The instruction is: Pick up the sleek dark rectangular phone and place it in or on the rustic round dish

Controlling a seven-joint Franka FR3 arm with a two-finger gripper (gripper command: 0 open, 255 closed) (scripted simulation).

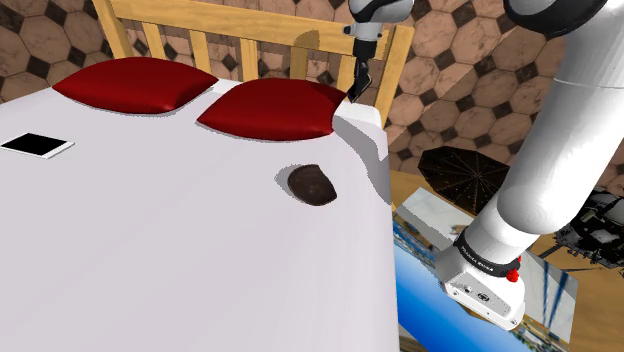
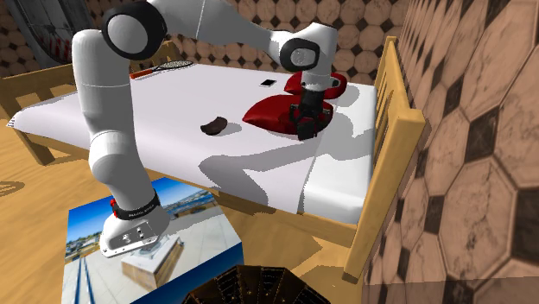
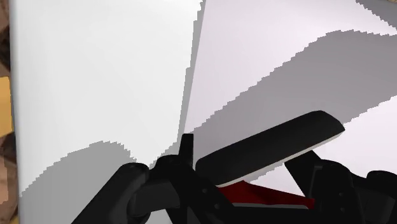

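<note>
In the wrist view a flat black slab with a thin pale edge, the dark phone [image 3: 267, 146], lies slanted between the two black fingers, and my gripper [image 3: 245, 158] looks shut on it. The gripper [image 1: 357, 88] hangs above the near red pillow [image 1: 270, 108] beside the wooden headboard [image 1: 250, 30]. From the second exterior view the gripper [image 2: 307, 128] is over that pillow [image 2: 276, 112]. The round dark brown dish [image 1: 311, 185] rests on the white bed, apart from the gripper, toward the bed's edge [image 2: 214, 126].
Another phone with a white rim [image 1: 37, 146] lies far off on the bed at the shoulder view's left [image 2: 269, 83]. A second red pillow [image 1: 135, 82] lies by the headboard. A dark round object [image 1: 465, 175] sits on the floor beside the stand [image 2: 155, 250].
</note>
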